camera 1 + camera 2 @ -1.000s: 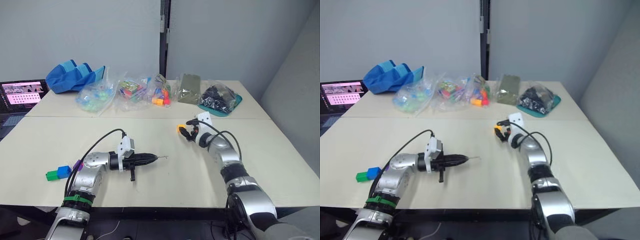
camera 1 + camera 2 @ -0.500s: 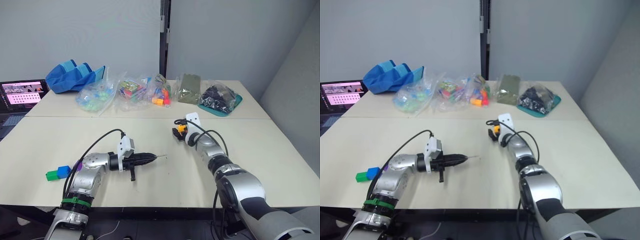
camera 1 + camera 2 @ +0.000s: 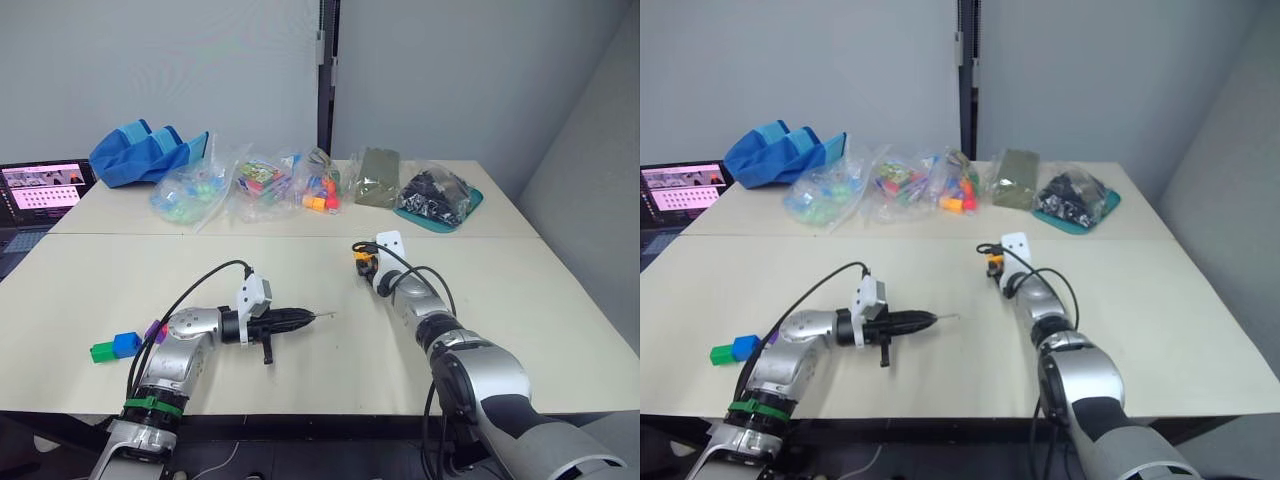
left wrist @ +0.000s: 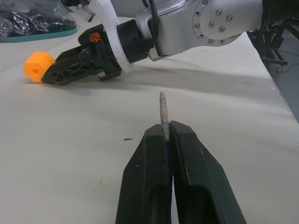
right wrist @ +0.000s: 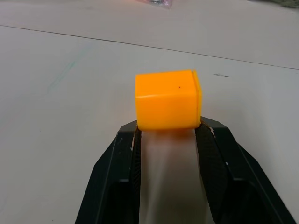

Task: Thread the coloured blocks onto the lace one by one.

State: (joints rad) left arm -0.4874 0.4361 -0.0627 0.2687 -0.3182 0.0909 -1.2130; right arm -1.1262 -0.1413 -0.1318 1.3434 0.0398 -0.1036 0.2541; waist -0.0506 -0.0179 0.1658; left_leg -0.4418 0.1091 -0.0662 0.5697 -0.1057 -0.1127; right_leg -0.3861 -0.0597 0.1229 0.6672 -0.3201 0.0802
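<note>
My left gripper (image 4: 163, 128) is shut on the lace (image 4: 162, 109), whose stiff pale tip sticks out past the fingers and points toward the right arm. The rest of the cord is hidden. A yellow-orange block (image 5: 168, 99) is held just above the table in my right gripper (image 5: 168, 126), which is shut on it. That block (image 3: 362, 256) hangs near the table's middle, well apart from the lace tip (image 3: 325, 315). Green (image 3: 102, 351), blue (image 3: 126, 343) and purple (image 3: 157, 330) blocks lie together by my left elbow.
Along the back of the table lie clear bags of toy pieces (image 3: 262, 182), a blue cloth bag (image 3: 145, 152), a dark green pouch (image 3: 378, 177) and a teal tray (image 3: 466, 210) with black parts. A laptop (image 3: 45, 190) stands at the far left.
My right forearm has swung inward, and the right gripper has come down and closed on the orange block. The left gripper with the lace tip has stayed put.
</note>
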